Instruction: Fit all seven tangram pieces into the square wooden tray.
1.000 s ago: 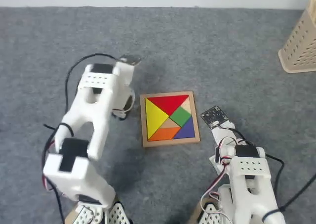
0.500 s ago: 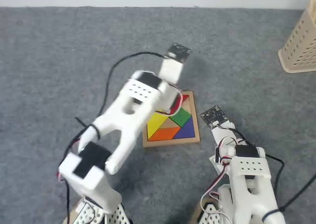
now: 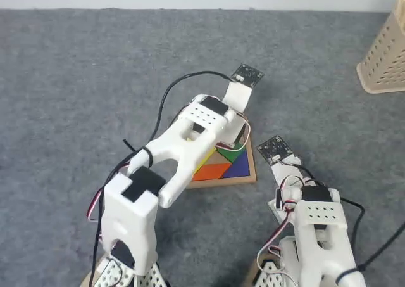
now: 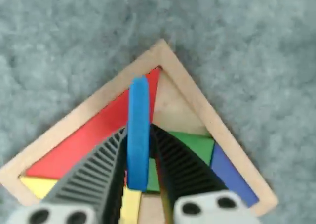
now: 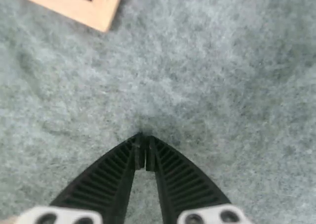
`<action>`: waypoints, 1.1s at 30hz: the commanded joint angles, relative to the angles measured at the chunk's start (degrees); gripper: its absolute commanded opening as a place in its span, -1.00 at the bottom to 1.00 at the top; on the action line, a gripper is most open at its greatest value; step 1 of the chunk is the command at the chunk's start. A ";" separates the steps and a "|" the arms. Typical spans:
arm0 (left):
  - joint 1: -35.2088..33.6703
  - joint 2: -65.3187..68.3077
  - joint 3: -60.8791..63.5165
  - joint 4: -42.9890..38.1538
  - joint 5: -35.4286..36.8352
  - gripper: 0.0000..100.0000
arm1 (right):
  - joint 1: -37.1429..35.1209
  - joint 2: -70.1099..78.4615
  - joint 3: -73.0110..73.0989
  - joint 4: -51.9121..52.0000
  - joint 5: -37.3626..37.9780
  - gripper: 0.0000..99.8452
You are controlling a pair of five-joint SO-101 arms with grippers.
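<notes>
The blue piece (image 4: 138, 98) is standing on edge, pinched between the fingers of the left hand (image 4: 138, 132), which is hanging right above the square wooden tray (image 4: 195, 98). Just past the hand's tips a bare patch of tray floor (image 4: 173, 108) is showing — the red piece (image 4: 89, 142) is lying on one side of it, the green piece (image 4: 200, 144) on the other. The right hand (image 5: 142, 142) is sitting closed on nothing, tips together over the grey worktop (image 5: 222, 61) — the tray's corner is lying well ahead of it.
</notes>
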 commanded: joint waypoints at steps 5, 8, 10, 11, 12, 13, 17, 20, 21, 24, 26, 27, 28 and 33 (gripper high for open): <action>0.18 -0.35 -4.88 3.69 0.70 -0.82 | 0.57 -1.80 -0.26 -0.92 0.79 -0.98; 0.26 -0.44 -5.41 4.40 0.70 -0.82 | 0.57 -1.80 -0.26 -0.92 0.79 -0.98; 0.35 -0.44 -6.20 5.54 0.53 -0.82 | 0.57 -1.80 -0.26 -1.01 0.79 -0.98; 0.44 -0.44 -6.64 6.24 0.53 -0.82 | 0.57 -1.80 -0.26 -1.01 0.79 -0.98; 0.44 -0.44 -7.34 7.03 0.53 -0.82 | 0.57 -1.80 -0.26 -1.01 0.79 -0.98; 0.44 -0.44 -7.96 7.74 0.53 -0.82 | 0.57 -1.80 -0.26 -1.01 0.79 -0.98; 0.62 -0.44 -9.63 9.23 0.35 -0.82 | 0.57 -1.80 -0.26 -1.01 0.79 -0.98; 1.41 -0.44 -11.21 11.25 0.35 -0.82 | 0.57 -1.80 -0.26 -1.01 0.88 -0.98; 1.67 -0.44 -11.74 11.96 0.35 -0.82 | 0.57 -1.80 -0.26 -1.01 0.88 -0.98; 2.37 -0.44 -13.23 13.54 0.44 -0.82 | 0.57 -1.80 -0.26 -1.01 0.88 -0.98; 2.64 -0.44 -13.76 14.07 0.44 -0.82 | 0.57 -1.80 -0.26 -1.01 0.88 -0.98; 2.64 -0.44 -13.85 14.15 0.44 -0.82 | 0.57 -1.80 -0.26 -1.01 0.88 -0.98; 2.64 -0.44 -13.85 14.15 0.44 -0.82 | 0.57 -1.80 -0.26 -1.01 0.88 -0.98; 2.55 -0.44 -13.85 14.33 0.44 -0.82 | 0.57 -1.80 -0.26 -1.01 0.88 -0.98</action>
